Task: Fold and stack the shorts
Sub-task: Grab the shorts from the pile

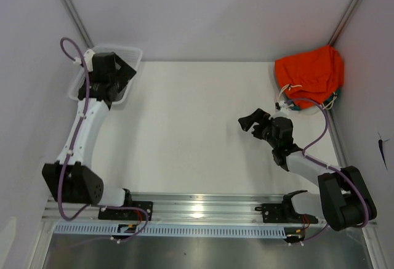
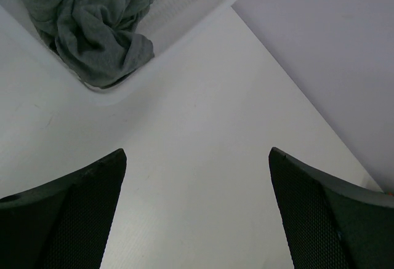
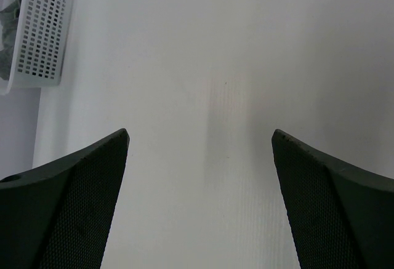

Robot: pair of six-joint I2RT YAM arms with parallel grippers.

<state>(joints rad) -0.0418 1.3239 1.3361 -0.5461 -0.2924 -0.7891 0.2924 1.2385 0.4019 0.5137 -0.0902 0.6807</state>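
Observation:
The grey shorts (image 2: 92, 29) lie crumpled inside a white plastic basket (image 2: 203, 1) at the table's far left corner. In the top view the left arm covers them. My left gripper (image 2: 197, 152) hangs open by the basket's (image 1: 134, 53) near-right rim, nothing between its fingers, with bare table below it. In the top view the left gripper (image 1: 126, 72) sits over the basket. My right gripper (image 1: 249, 119) is open and empty above the right middle of the table, pointing left. In its wrist view the right gripper (image 3: 200, 132) faces white table.
A bright orange garment (image 1: 311, 72) with a white drawstring is bunched in the far right corner. The basket (image 3: 43, 35) shows at the far left in the right wrist view. Grey walls close in the table on three sides.

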